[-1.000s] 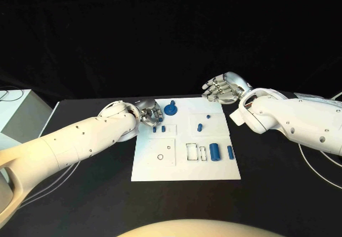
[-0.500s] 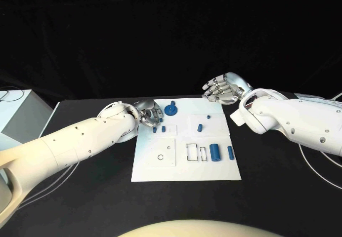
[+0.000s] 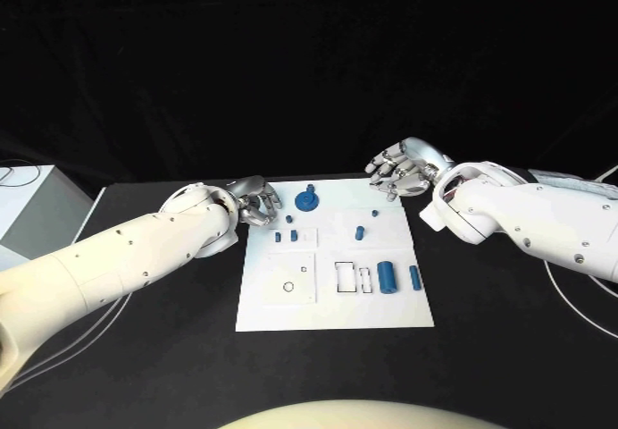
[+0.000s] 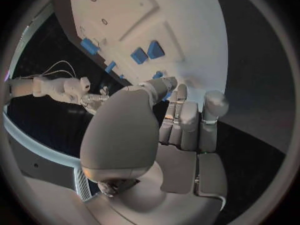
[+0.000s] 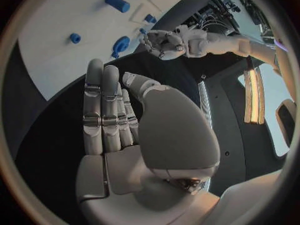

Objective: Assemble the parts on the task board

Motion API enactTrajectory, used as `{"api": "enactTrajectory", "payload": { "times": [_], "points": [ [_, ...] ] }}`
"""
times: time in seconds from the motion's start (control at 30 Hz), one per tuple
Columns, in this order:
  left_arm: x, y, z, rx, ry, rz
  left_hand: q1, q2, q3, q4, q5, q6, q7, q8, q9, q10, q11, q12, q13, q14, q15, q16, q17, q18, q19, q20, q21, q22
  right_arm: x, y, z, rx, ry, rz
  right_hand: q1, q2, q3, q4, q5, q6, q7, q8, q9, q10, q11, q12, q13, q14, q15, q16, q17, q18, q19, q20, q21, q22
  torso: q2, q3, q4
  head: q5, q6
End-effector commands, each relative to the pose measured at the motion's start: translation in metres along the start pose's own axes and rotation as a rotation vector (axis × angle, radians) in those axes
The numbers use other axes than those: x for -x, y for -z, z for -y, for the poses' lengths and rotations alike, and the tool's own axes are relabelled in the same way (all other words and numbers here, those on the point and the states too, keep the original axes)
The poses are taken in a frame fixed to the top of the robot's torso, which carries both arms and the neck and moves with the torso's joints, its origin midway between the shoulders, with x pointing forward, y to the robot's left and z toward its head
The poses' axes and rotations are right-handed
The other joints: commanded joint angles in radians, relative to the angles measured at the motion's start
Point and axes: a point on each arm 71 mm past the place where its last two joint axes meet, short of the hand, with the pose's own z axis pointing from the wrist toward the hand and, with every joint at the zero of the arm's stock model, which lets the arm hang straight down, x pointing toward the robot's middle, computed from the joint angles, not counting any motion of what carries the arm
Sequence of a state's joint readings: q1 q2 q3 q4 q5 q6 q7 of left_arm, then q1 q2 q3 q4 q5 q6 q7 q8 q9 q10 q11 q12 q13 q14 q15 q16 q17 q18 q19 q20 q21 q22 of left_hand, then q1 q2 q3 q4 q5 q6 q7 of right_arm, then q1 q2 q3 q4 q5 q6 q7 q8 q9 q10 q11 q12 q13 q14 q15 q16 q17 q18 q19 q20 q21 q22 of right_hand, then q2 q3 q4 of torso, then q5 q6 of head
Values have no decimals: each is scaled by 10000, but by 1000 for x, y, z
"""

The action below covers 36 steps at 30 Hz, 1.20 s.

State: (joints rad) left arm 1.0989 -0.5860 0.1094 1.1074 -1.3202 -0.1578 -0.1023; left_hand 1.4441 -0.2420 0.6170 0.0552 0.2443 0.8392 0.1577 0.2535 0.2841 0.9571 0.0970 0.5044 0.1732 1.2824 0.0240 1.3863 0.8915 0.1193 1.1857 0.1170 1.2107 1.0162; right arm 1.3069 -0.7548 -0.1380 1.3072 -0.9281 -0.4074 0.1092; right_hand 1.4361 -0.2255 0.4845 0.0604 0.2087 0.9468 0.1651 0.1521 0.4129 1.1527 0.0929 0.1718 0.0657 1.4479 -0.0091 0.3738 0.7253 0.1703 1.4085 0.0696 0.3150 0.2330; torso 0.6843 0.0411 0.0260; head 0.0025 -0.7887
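White rectangular task board (image 3: 338, 308) mid-table; silver left hand (image 3: 253, 202) and right hand (image 3: 401, 170) at its far corners, fingers loosely apart, holding nothing.

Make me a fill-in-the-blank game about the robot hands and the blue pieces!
1. The task board is the colour ____.
2. The small parts lying on it are the colour ____.
3. The left hand and right hand each hold ____.
4. The table under the board is the colour ____.

Missing words: white; blue; nothing; black
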Motion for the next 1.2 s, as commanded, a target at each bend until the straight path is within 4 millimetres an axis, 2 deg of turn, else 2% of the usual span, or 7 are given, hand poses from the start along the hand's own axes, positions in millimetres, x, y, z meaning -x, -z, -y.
{"api": "enactTrajectory", "payload": {
  "times": [0.03, 0.1, 0.23, 0.43, 0.67, 0.9, 1.2],
  "points": [
    [12, 4, -3, -538, 1674, 563, -160, 33, 78, 83, -12, 227, 104, 147, 68, -134, 57, 46, 54, -699, 52, -457, -1002, 363, -844, 62, -793, -1016, -7, 1, 0, 344, 1865, -956, -117, -6, 228, -166, -72, 224, -46, -119, -62, 301, -84, -301, -1, 404, -83, 740, 577, 2, 243, -136, 630, 453, -9, 11, -2, -101, 65],
    [18, 7, -8, -641, 2589, 694, -184, 90, 105, 120, -14, 318, 161, 216, 98, -130, 101, 139, 105, -1094, 85, -741, -1566, 489, -1319, 86, -1274, -1606, -8, 1, 1, 403, 2430, -1119, -226, -27, 460, -256, -104, 361, -104, -182, -79, 517, -128, -506, 18, 476, -104, 1335, 1032, -17, 282, -189, 1037, 778, -10, 12, -5, -171, 94],
    [30, 20, -21, -966, 5460, 835, -241, 124, 7, 167, -33, 274, 208, 233, 112, -248, 145, 269, 178, -2334, 126, -1932, -3505, 666, -2123, 125, -2305, -2649, -13, 2, 9, 425, 3994, -1464, -541, -160, 846, -338, -327, 513, -164, -279, -36, 725, -175, -898, 44, 742, -115, 5131, 3576, -198, 563, -186, 2677, 2349, -1, 2, 8, -256, 137],
    [31, 39, -31, -1644, 7912, 468, -231, 209, -391, 200, -39, 178, 245, 238, 127, -352, 187, 261, 150, -2850, 190, -2910, -3953, 661, -2448, 169, -3091, -3130, -19, 3, 16, 316, 5515, -1534, -865, -389, 975, -271, -525, 462, -228, -358, 47, 279, -145, -1103, 15, 792, -85, 6921, 4670, -442, 753, -166, 4662, 4464, 5, 11, 36, -312, 144],
    [25, 58, -29, -2289, 9402, 178, -208, 113, -820, 592, -46, 93, 171, 312, 195, 472, 258, -1373, -739, -3171, 395, -6458, -5358, 649, -3075, 425, -5490, -4679, -28, 3, 17, 176, 6501, -1492, -962, -484, 895, -233, -592, 393, -235, -395, 109, -33, -127, -1078, 38, 847, -63, 7849, 5211, -575, 862, -143, 5732, 5619, 10, -13, 37, -305, 165],
    [22, 70, -24, -2596, 10183, 71, -203, 3, -970, 851, -74, 116, 111, 136, 181, 1727, 217, -2799, -1085, -2880, 535, -8729, -5670, 594, -2993, 572, -6590, -5420, -35, 2, 18, 68, 6926, -1486, -937, -467, 889, -242, -569, 432, -230, -377, 148, -60, -116, -1060, 56, 846, -54, 8086, 5320, -604, 868, -135, 6021, 5930, 9, -5, -3, -343, 152],
    [23, 75, -23, -2687, 10453, 238, -90, -5, -1014, 893, -63, 221, 202, 31, 178, 1607, 433, -3913, -1086, -2688, 712, -9858, -5655, 612, -3000, 792, -7534, -6050, -45, 1, 17, 10, 7044, -1658, -940, -364, 1010, -206, -547, 626, -247, -287, 222, 105, -128, -1001, 95, 841, -53, 8393, 5454, -654, 862, -121, 6479, 6435, 11, -2, 22, -394, 122]
  ]
}}
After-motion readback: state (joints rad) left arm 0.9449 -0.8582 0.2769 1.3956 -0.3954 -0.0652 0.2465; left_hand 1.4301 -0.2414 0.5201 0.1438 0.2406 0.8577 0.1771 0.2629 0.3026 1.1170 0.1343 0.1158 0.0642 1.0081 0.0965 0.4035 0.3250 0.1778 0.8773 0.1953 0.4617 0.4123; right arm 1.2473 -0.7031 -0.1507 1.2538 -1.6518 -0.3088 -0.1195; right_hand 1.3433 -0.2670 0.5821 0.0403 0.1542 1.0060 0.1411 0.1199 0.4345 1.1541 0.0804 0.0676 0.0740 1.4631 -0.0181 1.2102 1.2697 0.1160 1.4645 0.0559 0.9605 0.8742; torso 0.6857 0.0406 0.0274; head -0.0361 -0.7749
